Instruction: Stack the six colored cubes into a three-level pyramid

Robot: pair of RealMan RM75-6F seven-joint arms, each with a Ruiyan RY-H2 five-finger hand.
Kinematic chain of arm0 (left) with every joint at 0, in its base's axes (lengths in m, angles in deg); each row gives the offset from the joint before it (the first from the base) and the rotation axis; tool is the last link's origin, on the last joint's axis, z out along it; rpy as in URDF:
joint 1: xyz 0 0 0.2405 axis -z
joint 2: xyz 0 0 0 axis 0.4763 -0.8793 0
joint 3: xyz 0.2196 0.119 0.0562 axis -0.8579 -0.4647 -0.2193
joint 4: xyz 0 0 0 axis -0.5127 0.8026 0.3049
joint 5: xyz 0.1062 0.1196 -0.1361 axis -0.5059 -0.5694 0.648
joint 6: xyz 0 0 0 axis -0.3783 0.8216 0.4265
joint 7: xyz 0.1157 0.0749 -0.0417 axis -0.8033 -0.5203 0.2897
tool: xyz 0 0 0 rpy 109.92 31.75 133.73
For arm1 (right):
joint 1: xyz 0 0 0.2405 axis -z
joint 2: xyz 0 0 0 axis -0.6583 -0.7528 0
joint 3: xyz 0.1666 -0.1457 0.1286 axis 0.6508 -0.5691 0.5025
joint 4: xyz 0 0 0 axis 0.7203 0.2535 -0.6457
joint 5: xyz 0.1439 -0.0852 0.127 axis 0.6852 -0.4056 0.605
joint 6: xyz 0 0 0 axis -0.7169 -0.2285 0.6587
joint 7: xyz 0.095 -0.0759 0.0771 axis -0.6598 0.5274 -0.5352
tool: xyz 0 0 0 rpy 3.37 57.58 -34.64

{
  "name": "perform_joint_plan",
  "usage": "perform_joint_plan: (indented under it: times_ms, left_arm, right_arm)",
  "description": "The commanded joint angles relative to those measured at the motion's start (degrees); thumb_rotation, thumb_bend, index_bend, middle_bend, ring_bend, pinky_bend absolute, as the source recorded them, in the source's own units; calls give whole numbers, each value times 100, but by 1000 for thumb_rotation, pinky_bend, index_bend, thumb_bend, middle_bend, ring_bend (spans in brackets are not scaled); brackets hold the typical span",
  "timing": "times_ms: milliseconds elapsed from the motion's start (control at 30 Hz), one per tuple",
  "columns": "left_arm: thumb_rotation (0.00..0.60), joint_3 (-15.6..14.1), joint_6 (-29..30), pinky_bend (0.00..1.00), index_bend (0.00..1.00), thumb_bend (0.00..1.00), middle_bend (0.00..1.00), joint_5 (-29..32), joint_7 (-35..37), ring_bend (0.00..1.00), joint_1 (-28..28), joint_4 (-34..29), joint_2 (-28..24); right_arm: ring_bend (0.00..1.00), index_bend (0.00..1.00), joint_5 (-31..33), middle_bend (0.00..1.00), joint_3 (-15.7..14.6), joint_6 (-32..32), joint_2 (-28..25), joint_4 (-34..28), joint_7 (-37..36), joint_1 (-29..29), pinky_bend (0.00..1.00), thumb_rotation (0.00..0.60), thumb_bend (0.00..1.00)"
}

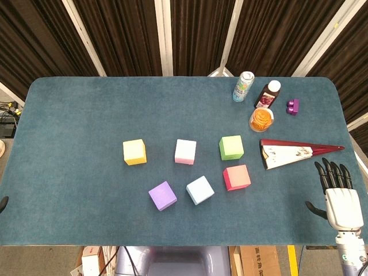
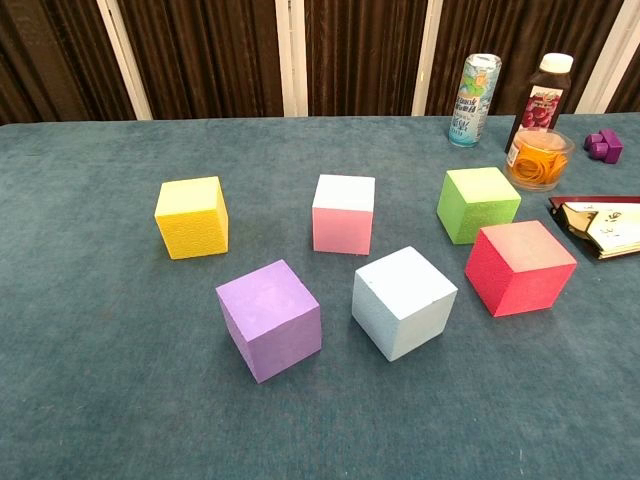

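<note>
Six foam cubes lie apart on the blue table [image 1: 75, 115], none stacked. The back row holds a yellow cube [image 1: 134, 152] [image 2: 192, 216], a pink cube [image 1: 185, 152] [image 2: 343, 213] and a green cube [image 1: 231, 148] [image 2: 477, 203]. In front sit a purple cube [image 1: 163, 196] [image 2: 270, 318], a light blue cube [image 1: 200, 190] [image 2: 403, 301] and a red cube [image 1: 236, 177] [image 2: 519, 265]. My right hand [image 1: 336, 192] hovers at the table's right front, fingers straight and apart, holding nothing, well right of the red cube. At the left edge only a dark tip of the left arm [image 1: 3, 203] shows.
At the back right stand a slim can [image 1: 243, 86] [image 2: 473, 86], a dark juice bottle [image 1: 268, 94] [image 2: 538, 100], a small tub of orange bands [image 1: 261, 119] [image 2: 540, 160] and a small purple block [image 1: 292, 106] [image 2: 604, 144]. A red folding fan [image 1: 293, 153] [image 2: 600, 220] lies right of the green cube.
</note>
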Motion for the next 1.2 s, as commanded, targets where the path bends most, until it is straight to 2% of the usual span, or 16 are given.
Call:
perform_joint_plan:
  times_ms: [33,567,933,1067,1200]
  left_arm:
    - [600,-9,63,0,35,382,0,-54,4,0,-20,-3,11]
    - [600,-34,107,0,30,382,0,-70,-16,0,-54,-24,34]
    - [600,-1,125,0,29,382,0,-69,-19,0,-35,17,58]
    - [600,7,157,0,29,382,0,-50,27,0,-57,7,44]
    - [600,27,180,0,29,382,0,-18,53,0,-69,3,54]
  right_arm:
    - [0,0,-38,19,-42,19,0,-17,35,-1,0,600,130]
    - [0,0,52,19,-107,300,-85,-141,-504,-62,0,600,131]
    - [0,0,63,19,-131,433,-7,-104,-481,-135,0,600,131]
    - [0,0,29,19,-14,594,-170,-279,-640,-325,0,600,131]
    - [0,0,288,19,174,1171,-441,-583,-607,-678,0,600,131]
